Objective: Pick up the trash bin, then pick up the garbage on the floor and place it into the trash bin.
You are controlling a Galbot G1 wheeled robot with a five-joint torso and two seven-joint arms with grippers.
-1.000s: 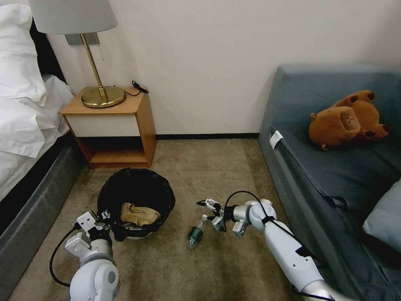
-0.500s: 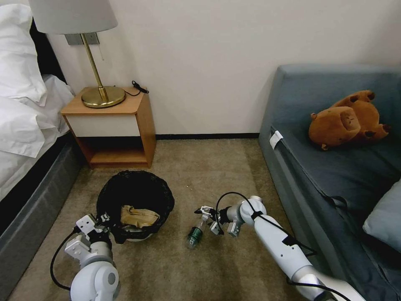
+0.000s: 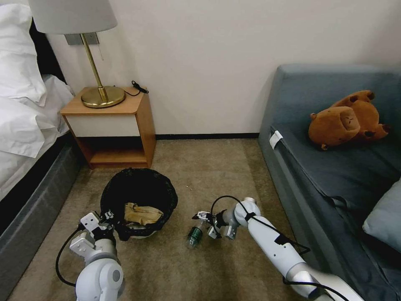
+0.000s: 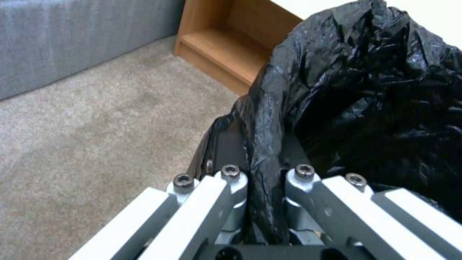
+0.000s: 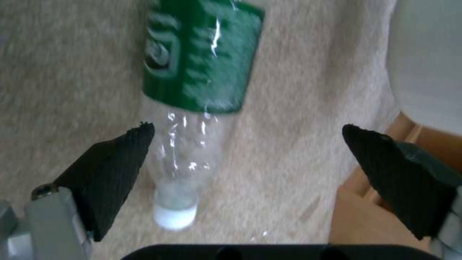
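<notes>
Right wrist view: right gripper (image 5: 248,144), pads spread, straddles the green bottle's (image 5: 200,68) clear neck, cap toward the wrist; left gripper (image 4: 262,180) clamps the trash bin (image 3: 140,196) liner.

Green-labelled clear bottle (image 5: 192,90) with white cap, black-bagged trash bin (image 3: 140,196), seemingly tan paper inside

The room is evenly, softly lit; the bottle (image 5: 192,90) is blurred close up, and straight lines are bent at the head view's edges.
</notes>
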